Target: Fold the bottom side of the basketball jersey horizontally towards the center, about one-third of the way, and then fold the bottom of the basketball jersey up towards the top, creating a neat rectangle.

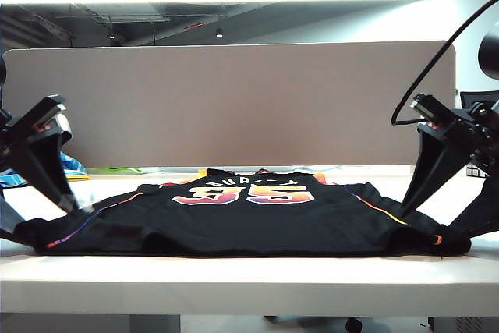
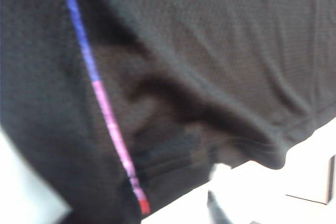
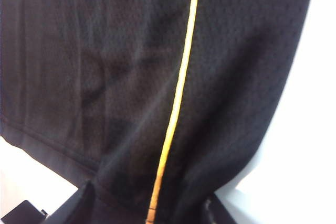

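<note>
Two arms slant down from the outer sides toward the near corners of the basketball jersey, which lies spread flat on the white desk, its hem along the desk's front edge and the number 35 toward the back edge.

Coming in from the left edge of the desk, the left arm tilts inward and downward, and the left hand sits low at the jersey's near left corner, beside the purple-to-red side stripe. In the left wrist view the black mesh fills almost everything, blurred, with the hem rippling over the white desk; only a pale, smeared bit of one finger shows at the hem. That hand is spread apart, not pinching fabric.

Mirroring it from the right edge, the right arm leans inward, and the right hand reaches the jersey's near right corner. In the right wrist view its two dark fingers stand spread, one on each side of the orange-yellow stripe, over the hem; the hand is spread wide, with nothing gripped.

A grey partition stands behind the desk.
</note>
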You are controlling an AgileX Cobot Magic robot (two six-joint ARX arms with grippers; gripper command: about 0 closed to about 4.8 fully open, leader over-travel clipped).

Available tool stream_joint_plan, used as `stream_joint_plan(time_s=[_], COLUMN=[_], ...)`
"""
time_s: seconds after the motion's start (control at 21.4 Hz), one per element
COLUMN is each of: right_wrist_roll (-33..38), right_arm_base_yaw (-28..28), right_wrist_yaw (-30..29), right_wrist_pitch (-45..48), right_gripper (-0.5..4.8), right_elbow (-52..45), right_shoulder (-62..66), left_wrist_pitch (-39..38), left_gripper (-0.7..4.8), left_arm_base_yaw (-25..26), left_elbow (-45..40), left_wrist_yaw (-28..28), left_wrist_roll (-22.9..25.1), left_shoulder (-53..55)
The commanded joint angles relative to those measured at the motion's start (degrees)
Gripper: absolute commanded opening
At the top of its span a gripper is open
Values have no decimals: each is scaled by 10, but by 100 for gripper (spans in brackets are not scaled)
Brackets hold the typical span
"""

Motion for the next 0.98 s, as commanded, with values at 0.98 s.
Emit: stream_joint_plan(time_s=[0.98], right_wrist_roll=[58], right_arm_base_yaw=[7], right_wrist_yaw=[61], right_wrist_pitch=[-300], right_gripper=[-9], right_elbow=[-7], right_shoulder=[-533], left_wrist_pitch=[-260], left_gripper=[-6], left_arm_base_yaw=[-71], left_elbow=[-13], left_wrist_yaw=[-136], left_wrist_roll=[-83], left_shoulder=[-463])
